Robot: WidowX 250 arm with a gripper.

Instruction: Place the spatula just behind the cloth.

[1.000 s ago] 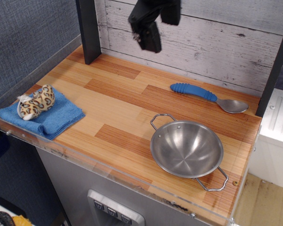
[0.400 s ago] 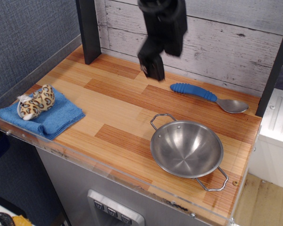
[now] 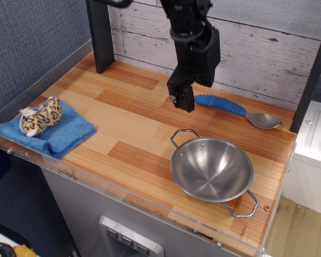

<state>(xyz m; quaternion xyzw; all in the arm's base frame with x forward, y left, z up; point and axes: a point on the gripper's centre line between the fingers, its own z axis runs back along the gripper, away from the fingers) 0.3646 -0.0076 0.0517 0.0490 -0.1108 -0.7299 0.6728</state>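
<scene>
1. Since the earlier pictures, the gripper (image 3: 181, 99) has been coming down from the top of the view and to the right; it is now hanging low over the table (image 3: 139, 134), just beside the blue handle end of the spatula (image 3: 236, 110). Nothing else has been moving.
2. That wooden table is carrying everything, and a clear rim is running along its left and front edges.
3. Behind the table, a grey plank wall (image 3: 257, 48) is standing, with a dark post (image 3: 100, 35) at its left.
4. The black arm is reaching down from the top; the fingers are looking dark and close together, but I cannot tell if they are spread or pressed, and they are not holding anything.
5. The two-handled steel bowl (image 3: 212, 170) is sitting at the front right, in front of the spatula and apart from it.
6. The cloth (image 3: 56, 134) is lying folded at the left front corner, well apart from the spatula.
7. The spatula is lying flat at the back right, near the wall, with its silver head pointing right.
8. A small leopard-spotted plush toy (image 3: 41, 116) is resting on top of the cloth, toward its back-left part; the wood behind the cloth is showing bare.
</scene>
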